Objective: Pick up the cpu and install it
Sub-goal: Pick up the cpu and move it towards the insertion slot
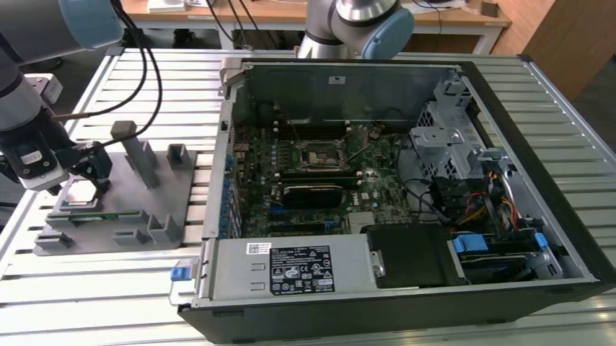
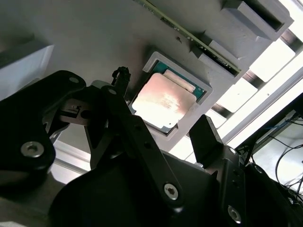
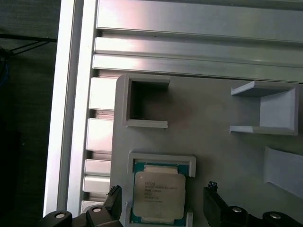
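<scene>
Hand (image 3: 162,189): wide open, low over the cpu (image 3: 158,195), one finger (image 3: 113,194) on either side, nothing gripped.
Cpu: flat in a square recess of the grey holder (image 3: 213,142), silver top up.
Holder: on the slatted worktop (image 1: 154,72), at the exterior view's left of the open computer case (image 1: 539,144).
Socket (image 1: 315,153): mid-motherboard, well apart from the hand.

exterior view looks down over the whole table (image 1: 97,288); both wrist views sit close, seemingly above the cpu (image 2: 163,101) (image 3: 158,194).
</scene>
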Action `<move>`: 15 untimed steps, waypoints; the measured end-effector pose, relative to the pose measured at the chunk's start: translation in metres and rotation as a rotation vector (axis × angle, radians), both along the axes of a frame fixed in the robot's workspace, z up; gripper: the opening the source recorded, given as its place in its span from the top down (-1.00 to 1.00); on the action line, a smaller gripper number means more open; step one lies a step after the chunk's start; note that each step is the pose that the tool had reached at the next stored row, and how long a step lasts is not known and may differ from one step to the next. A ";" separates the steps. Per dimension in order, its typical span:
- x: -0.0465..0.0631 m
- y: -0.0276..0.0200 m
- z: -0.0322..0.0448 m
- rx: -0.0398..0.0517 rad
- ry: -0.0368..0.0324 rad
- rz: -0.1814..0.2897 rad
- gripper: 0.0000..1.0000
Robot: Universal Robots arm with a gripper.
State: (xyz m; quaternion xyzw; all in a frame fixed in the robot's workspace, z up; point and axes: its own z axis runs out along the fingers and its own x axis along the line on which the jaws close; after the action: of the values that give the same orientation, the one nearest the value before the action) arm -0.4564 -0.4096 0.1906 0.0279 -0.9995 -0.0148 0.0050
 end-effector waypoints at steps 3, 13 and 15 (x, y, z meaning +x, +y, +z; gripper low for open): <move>0.000 0.0005 -0.0014 0.0000 -0.0001 0.000 -0.55; 0.000 0.0012 -0.0059 0.0000 0.0000 0.000 -0.52; 0.000 0.0013 -0.0063 -0.0001 0.0001 0.000 -0.39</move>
State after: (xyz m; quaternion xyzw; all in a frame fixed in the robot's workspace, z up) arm -0.4564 -0.4083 0.1843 0.0280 -0.9995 -0.0148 0.0051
